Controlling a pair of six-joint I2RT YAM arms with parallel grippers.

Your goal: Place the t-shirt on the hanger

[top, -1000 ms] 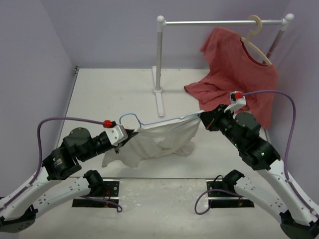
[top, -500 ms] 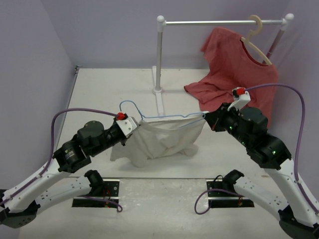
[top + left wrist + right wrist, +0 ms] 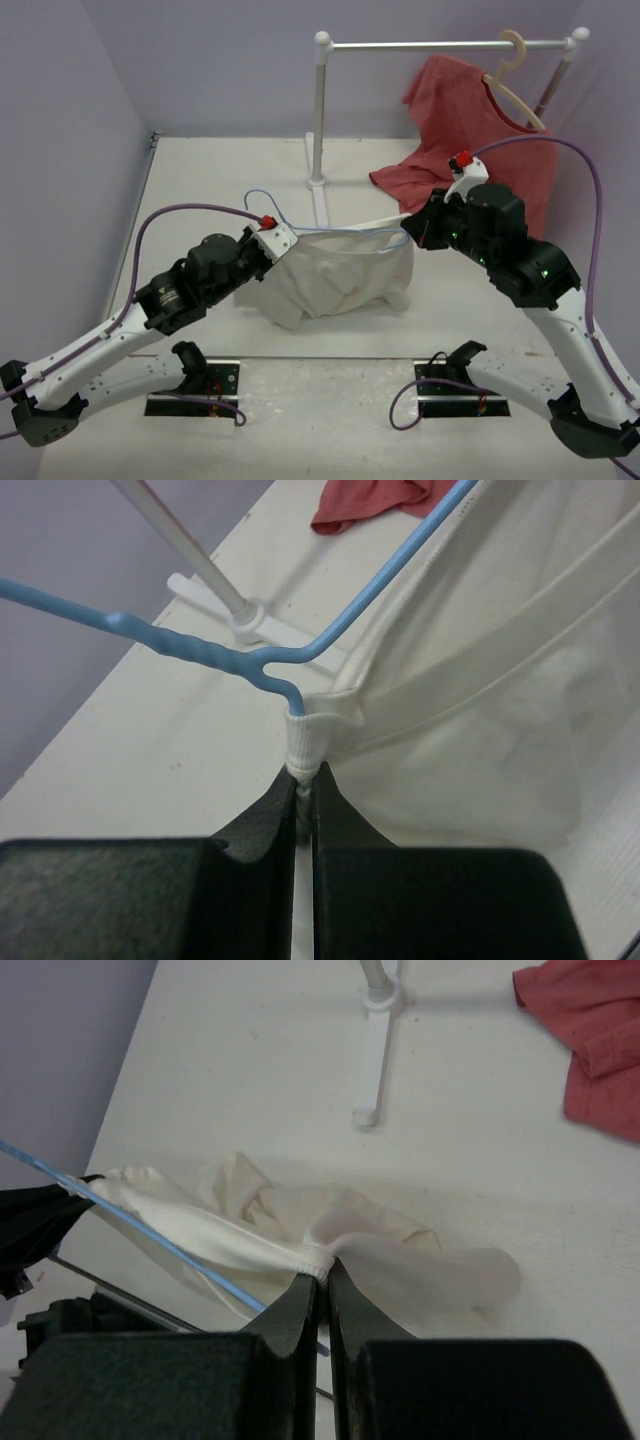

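The cream-white t-shirt [image 3: 340,270] hangs stretched between my two grippers above the table. The light-blue wire hanger [image 3: 262,200] runs along the shirt's top edge, with its hook sticking out at the left. My left gripper [image 3: 280,242] is shut on the shirt's ribbed edge [image 3: 305,735], right beside the hanger's neck [image 3: 265,665]. My right gripper [image 3: 408,228] is shut on the shirt's other edge [image 3: 320,1255], and the blue hanger wire [image 3: 150,1235] passes just left of its fingers. The shirt's lower part droops onto the table.
A white garment rack [image 3: 320,120] stands at the back centre. A red t-shirt [image 3: 480,140] hangs from a beige hanger [image 3: 515,75] on the rack's right end, its hem pooling on the table [image 3: 220,170]. Purple walls close in at left and right.
The right gripper has risen and the left one has dropped, carrying the shirt and hanger away from the near edge toward the rack. The left gripper moved back, and the shirt hangs higher at its right end with less of it on the table.
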